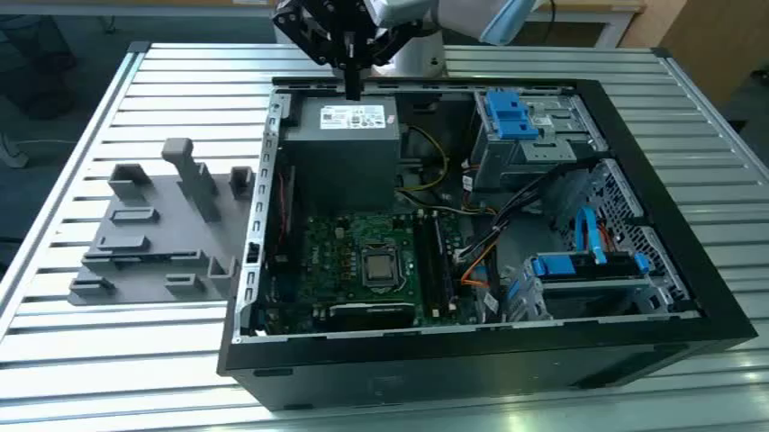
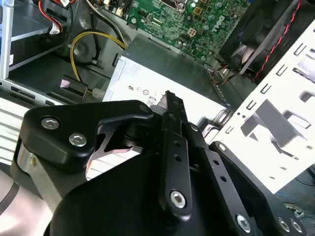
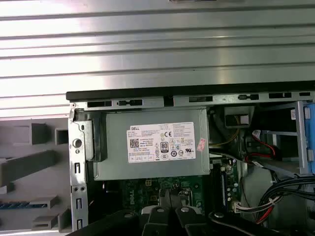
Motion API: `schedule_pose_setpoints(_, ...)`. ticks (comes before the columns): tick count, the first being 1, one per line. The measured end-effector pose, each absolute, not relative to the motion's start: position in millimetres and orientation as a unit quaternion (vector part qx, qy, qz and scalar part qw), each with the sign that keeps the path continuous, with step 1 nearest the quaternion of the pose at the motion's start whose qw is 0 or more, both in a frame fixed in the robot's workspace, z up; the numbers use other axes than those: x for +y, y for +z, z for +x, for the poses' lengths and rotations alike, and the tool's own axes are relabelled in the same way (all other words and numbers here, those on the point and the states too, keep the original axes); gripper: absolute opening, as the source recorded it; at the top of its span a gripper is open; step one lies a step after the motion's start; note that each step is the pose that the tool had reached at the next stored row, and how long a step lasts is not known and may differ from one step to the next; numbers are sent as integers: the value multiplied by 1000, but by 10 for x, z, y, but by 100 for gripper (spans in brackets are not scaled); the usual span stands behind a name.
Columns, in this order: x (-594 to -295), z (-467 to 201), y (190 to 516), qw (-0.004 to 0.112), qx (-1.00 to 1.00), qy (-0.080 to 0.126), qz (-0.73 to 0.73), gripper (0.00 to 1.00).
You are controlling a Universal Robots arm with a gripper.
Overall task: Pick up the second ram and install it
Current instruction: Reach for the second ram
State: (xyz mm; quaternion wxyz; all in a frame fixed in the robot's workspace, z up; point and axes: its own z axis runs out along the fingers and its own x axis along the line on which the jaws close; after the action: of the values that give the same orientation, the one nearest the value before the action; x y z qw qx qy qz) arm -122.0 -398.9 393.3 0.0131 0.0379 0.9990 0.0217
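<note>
Only real print I see is the white label (image 3: 161,142) on the power supply (image 3: 113,152). It has a maker's logo, a square scan code, a round badge, rows of certification marks and fine rating lines. Same label (image 1: 355,116) in the exterior view and (image 2: 147,78) in the second wrist view. Small pink sticker (image 3: 201,144) at its edge, can't read it. White silkscreen on the motherboard (image 2: 206,24), can't make it out.

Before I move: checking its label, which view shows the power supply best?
First wrist view: the power supply lies unobstructed, label facing the camera. Exterior view shows it obliquely under the gripper; second wrist view, partly behind the gripper.
</note>
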Motion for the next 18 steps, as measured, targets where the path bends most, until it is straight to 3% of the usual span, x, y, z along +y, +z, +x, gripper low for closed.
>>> schedule_pose_setpoints(18,-3989,-1263,3933,13,999,22,38,11)
